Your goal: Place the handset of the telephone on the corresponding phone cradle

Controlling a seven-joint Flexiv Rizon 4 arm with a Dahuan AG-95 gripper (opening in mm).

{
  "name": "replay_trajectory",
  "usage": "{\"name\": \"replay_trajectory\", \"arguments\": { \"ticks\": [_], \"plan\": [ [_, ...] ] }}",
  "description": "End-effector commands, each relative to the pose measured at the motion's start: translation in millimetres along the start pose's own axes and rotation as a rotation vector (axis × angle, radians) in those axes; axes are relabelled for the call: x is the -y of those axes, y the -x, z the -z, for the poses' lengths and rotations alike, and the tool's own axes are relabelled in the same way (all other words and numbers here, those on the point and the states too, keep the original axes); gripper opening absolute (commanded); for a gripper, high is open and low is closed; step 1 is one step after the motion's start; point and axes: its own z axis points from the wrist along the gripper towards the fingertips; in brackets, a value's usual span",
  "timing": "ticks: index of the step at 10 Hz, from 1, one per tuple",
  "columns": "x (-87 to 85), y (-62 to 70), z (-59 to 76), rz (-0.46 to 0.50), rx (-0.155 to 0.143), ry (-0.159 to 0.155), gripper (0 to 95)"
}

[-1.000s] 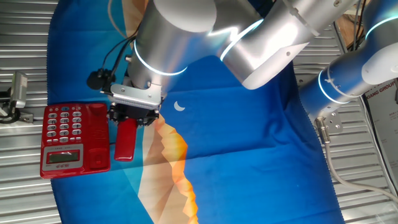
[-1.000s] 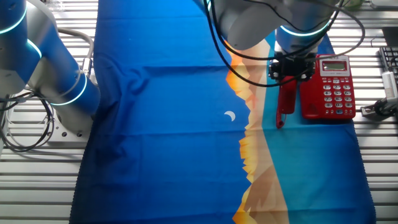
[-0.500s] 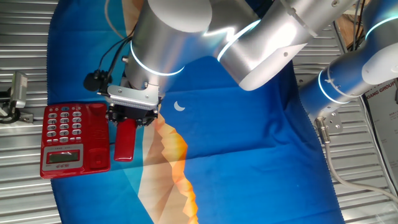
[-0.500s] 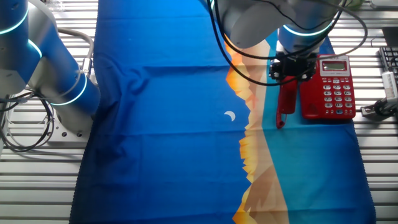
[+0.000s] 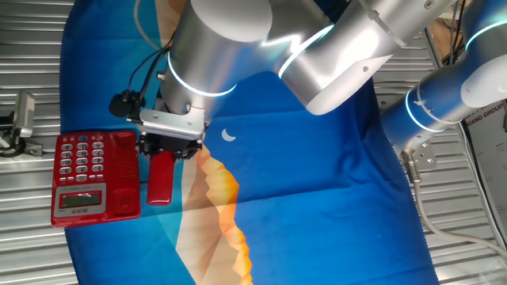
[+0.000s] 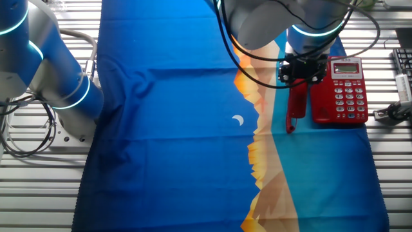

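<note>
Just beside telephone [image 5: 89,177]: handset [image 5: 161,179]

**Red handset beside its phone**

The handset [image 5: 160,180] [image 6: 296,103], a long glossy red bar with rounded ends, sticks out from under the pincer [image 5: 169,150] [image 6: 300,72], its upper end hidden there. Just beside it sits the telephone [image 5: 89,178] [image 6: 341,89], red with grey-white keys and a small grey display. The phone cradle [image 5: 124,174] [image 6: 320,96], the plain red strip nearest the pincer, is unoccupied.

"XIANG GROUP" on label plate [image 5: 487,119]
</note>
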Motion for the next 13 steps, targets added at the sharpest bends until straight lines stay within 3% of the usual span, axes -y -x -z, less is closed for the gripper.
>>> {"name": "replay_trajectory", "arguments": {
  "ticks": [1, 4, 9, 13],
  "plan": [
    [0.3, 1.0, 0.9, 0.021, -0.002, 0.006, 0.0],
    [1.1, 1.6, 0.9, 0.055, 0.007, 0.02, 0.0],
    [6.7, 4.8, 0.4, 0.059, 0.008, 0.073, 0.0],
    [11.4, 7.6, 0.0, 0.054, 0.013, 0.075, 0.0]
  ]
}}
